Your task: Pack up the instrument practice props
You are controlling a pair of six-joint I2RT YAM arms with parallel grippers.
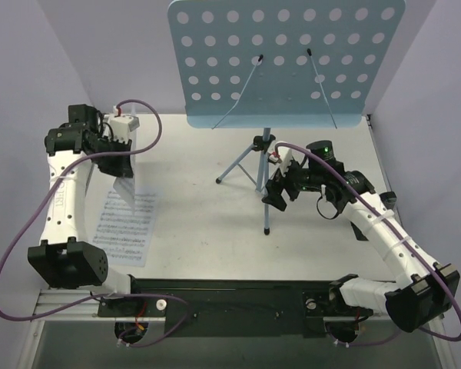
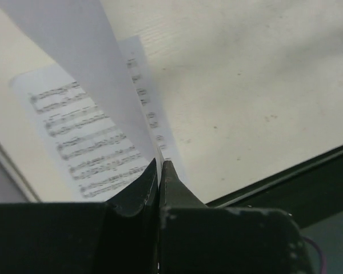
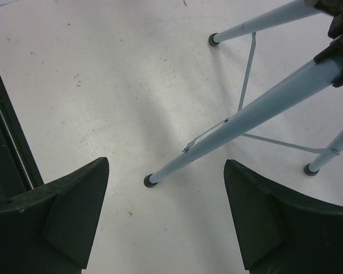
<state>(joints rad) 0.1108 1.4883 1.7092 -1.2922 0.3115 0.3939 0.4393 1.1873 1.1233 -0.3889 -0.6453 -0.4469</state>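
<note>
The light-blue hole-punched music stand (image 1: 284, 54) stands at the back centre on thin tripod legs (image 1: 242, 163). My left gripper (image 1: 115, 167) is shut on the edge of a white sheet-music page (image 2: 91, 57), lifted off the table, with the jaws (image 2: 160, 163) pinching it. A second printed page (image 1: 127, 227) lies flat below it and also shows in the left wrist view (image 2: 86, 137). My right gripper (image 1: 276, 194) is open and empty, its jaws (image 3: 167, 164) well above the front tripod leg's rubber foot (image 3: 150, 180). The metronome is out of view.
A black rail (image 1: 238, 296) runs along the table's near edge between the arm bases. Purple cables (image 1: 31, 231) loop off both arms. Pale walls close in the table at left, right and back.
</note>
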